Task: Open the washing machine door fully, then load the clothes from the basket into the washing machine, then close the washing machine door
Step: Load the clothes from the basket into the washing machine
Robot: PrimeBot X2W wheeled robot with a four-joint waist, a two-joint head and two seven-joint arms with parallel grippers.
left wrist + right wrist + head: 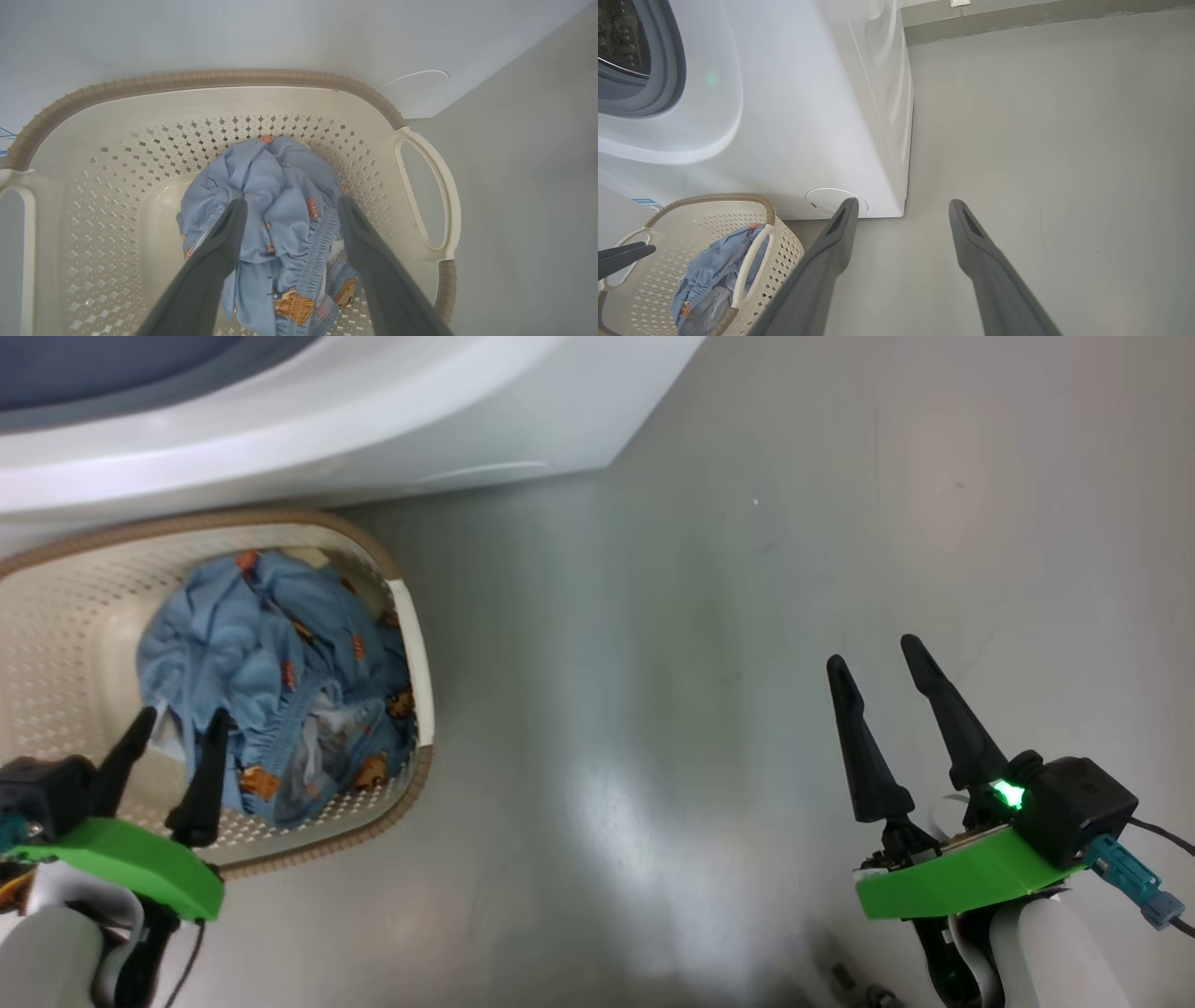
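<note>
Left gripper spread-fingered over the clothes in the basket.

Left gripper: lower left of head view, dark fingers pointing up-frame, jaws wide apart. Right gripper: lower right, fingers leaning slightly left, jaws wide, empty. Right wrist bracket green; pale forearm beneath.
</note>
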